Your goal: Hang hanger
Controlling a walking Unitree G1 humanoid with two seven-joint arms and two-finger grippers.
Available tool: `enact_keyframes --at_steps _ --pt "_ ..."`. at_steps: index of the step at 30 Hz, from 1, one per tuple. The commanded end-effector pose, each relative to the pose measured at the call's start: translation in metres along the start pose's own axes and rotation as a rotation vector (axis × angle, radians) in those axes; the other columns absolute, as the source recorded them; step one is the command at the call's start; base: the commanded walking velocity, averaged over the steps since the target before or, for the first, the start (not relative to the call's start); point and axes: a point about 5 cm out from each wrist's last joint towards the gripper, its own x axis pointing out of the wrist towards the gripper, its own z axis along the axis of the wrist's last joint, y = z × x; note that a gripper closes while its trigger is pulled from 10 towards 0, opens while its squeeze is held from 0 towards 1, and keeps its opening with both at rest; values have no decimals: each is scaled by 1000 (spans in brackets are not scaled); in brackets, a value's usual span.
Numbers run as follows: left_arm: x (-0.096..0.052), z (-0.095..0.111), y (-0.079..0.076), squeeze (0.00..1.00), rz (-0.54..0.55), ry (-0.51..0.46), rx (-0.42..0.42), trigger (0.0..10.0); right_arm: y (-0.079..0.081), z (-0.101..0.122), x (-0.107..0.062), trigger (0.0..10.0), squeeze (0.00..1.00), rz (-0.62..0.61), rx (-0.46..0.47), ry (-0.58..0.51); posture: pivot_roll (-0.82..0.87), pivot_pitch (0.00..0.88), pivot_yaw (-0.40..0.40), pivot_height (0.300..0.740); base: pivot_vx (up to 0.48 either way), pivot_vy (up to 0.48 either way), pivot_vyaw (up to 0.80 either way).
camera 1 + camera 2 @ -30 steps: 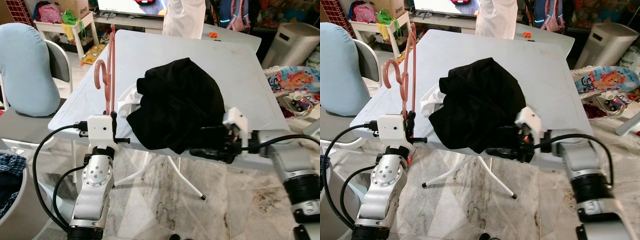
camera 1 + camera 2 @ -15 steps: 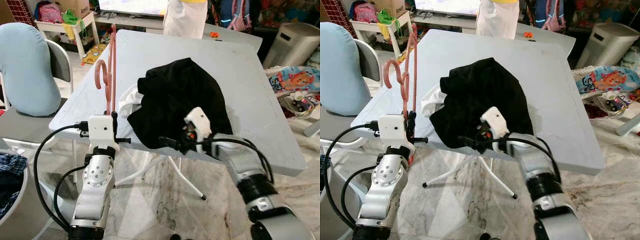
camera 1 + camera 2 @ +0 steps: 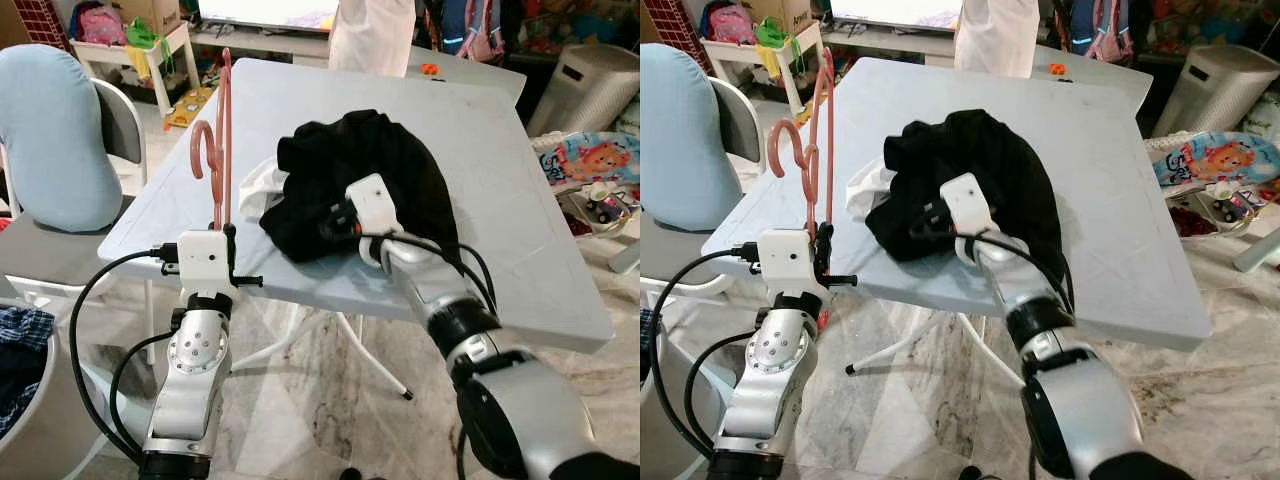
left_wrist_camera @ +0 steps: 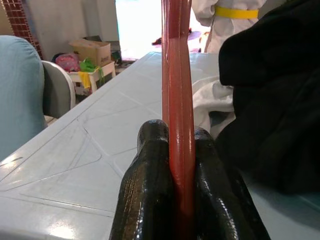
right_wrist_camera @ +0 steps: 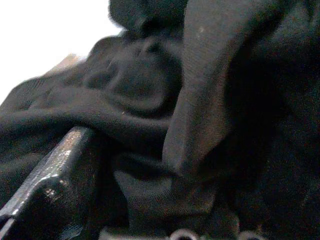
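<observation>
Grey counter (image 3: 520, 190) carries the black garment (image 3: 390, 170) near its front edge, right gripper (image 3: 335, 222) buried in folds, fingers unreadable; left gripper (image 4: 172, 165) clenches the pink hanger (image 3: 222, 130) upright at the left edge—keep it steady.

The hanger (image 3: 222, 140) is pink plastic and stands upright at the desk's (image 3: 520, 200) left front edge, its hook (image 3: 203, 148) curling leftward partway up. Its lower end is clamped between the left claw's (image 4: 175, 195) black fingers (image 4: 150, 185). It is bare, just beside the black garment (image 3: 370, 180) heaped on the desk.
</observation>
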Motion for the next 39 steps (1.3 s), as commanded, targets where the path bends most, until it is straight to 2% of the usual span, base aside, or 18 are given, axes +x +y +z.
enact_keyframes --at_steps 1,4,7,9,11,15,16,20,22,25,26,28,33,35,39 --pt "0 1 1 0 10 -10 11 10000 -11 6 1 10000 0 -110 24 -20 135 79 -73 740 0 0 0" --pt "1 2 1 0 14 -12 14 10000 -19 18 1 10000 0 -215 3 -73 137 78 -73 740 0 0 0" --pt "2 3 0 0 15 -15 17 10000 -27 30 0 10000 0 -306 26 -143 145 76 -73 740 0 0 0" --pt "2 3 0 0 15 -16 18 10000 -26 36 0 10000 0 -306 36 -176 145 76 -73 740 0 0 0" --pt "2 3 0 0 16 -15 19 10000 -25 38 0 10000 0 -300 9 -191 147 74 -74 740 0 0 0" --pt "1 2 -1 0 7 -11 16 10000 -21 28 0 10000 0 -215 36 -183 143 75 -75 740 0 0 0" --pt "1 1 -2 0 3 -9 13 10000 -22 18 -2 10000 0 -166 47 -170 143 75 -75 740 0 0 0" --pt "1 0 -2 0 -6 -3 8 10000 -37 -3 -10 10000 0 -125 14 -156 118 77 -61 740 0 0 0" --pt "1 -1 -1 0 -6 1 10 10000 -53 -12 -17 10000 0 -120 -7 -155 108 78 -53 740 0 0 0" --pt "2 -2 1 0 -6 5 17 10000 -79 -18 -29 10000 0 -114 37 -182 93 75 -40 740 0 0 0" --pt "4 -2 1 0 -8 7 19 10000 -93 -18 -37 10000 0 -109 56 -223 81 73 -32 740 0 0 0" --pt "5 -2 0 0 -13 9 22 10000 -101 -16 -43 10000 0 -95 77 -263 79 73 -30 740 0 0 0" --pt "8 -3 -2 0 -21 14 29 10000 -102 -12 -53 10000 0 -27 100 -340 50 72 -10 740 0 0 0" --pt "9 -3 -5 0 -31 14 36 10000 -96 -6 -63 10000 0 37 87 -413 40 74 0 740 0 0 0" --pt "10 -5 -10 0 -49 20 39 10000 -93 7 -67 10000 0 42 66 -470 14 70 19 740 0 0 0"
